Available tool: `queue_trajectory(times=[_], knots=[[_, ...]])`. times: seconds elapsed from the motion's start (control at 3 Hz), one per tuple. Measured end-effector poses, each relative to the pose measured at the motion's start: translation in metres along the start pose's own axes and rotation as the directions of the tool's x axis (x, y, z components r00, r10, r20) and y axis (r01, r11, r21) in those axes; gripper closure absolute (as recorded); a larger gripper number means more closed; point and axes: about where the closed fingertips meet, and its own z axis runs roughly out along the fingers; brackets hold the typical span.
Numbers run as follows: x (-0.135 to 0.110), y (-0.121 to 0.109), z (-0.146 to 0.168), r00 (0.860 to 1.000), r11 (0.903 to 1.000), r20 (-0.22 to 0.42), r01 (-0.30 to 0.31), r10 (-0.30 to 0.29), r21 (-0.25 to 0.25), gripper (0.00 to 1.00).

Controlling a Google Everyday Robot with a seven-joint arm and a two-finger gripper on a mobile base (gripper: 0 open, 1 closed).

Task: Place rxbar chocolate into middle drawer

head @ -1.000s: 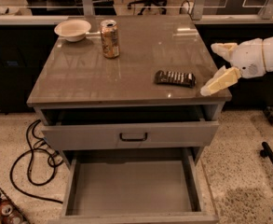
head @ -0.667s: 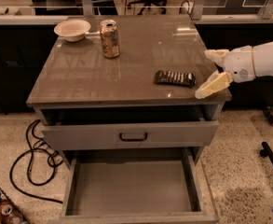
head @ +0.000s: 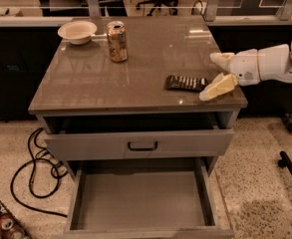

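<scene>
Tabletop [head: 110,86]: bare surface over most of the 6 to 9 o'clock area; front edge overhangs the drawers below.

Rxbar chocolate [head: 185,82] lies flat on the tabletop at about 4 o'clock, long side roughly parallel to the front edge, near the front-right corner.

Gripper [head: 216,73] sits at 3 o'clock from the bar, over the right edge of the tabletop, with the white arm reaching in from the right. Jaws spread apart, nothing between them. The lower finger points down toward the bar's right end, just beside it; contact cannot be told.

Middle drawer [head: 74,199] pulled well out at 6 o'clock below the tabletop; plain grey floor shows from wall to wall.

Upper drawer [head: 100,146] with black handle [head: 142,146] out only slightly; its inside is in shadow.

Drink can [head: 117,41] upright at 11 o'clock, white bowl [head: 77,32] at 10 o'clock, both well apart from the bar.

Black cable [head: 31,176] looped on the floor at 8 o'clock of the cabinet
</scene>
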Motion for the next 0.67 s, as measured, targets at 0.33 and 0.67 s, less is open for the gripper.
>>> queue_trajectory(times=[0.33, 0.67], knots=[[0.0001, -0.0045, 0.0099, 1.000, 0.9999, 0.028, -0.007, 0.007, -0.009, 0.00], [0.0059, -0.0034, 0.0169, 0.999, 0.9996, 0.046, 0.007, -0.006, -0.027, 0.00]])
